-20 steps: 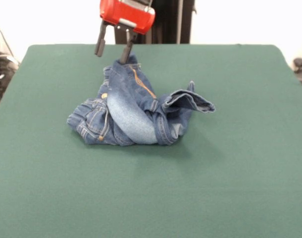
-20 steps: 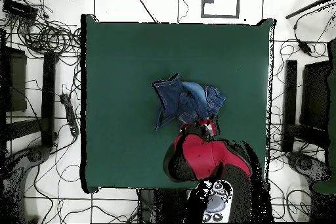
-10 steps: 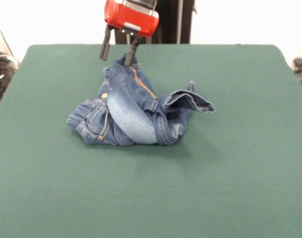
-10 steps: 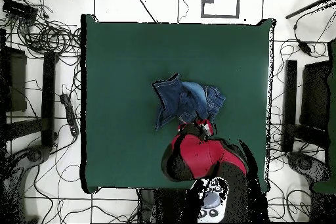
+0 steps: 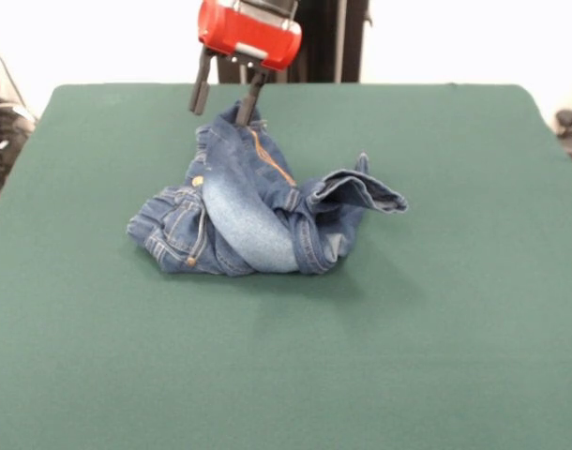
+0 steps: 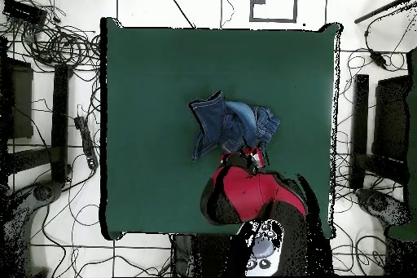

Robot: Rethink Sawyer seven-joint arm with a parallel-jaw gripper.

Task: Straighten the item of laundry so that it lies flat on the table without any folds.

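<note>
1. The front view is bright and evenly lit; the wall behind the bench [image 5: 98, 375] is blown out to plain white.
2. The jeans [image 5: 253, 211] cast a soft, faint shadow on the cloth toward the camera and to the picture's right, so the light falls from above and behind.
3. The red end effector [image 5: 224, 97] housing shows a small glare streak.
4. The overhead view is flatter, with the floor around the bench pale.

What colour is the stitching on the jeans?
Orange, on the blue jeans; the front view shows it best.
</note>
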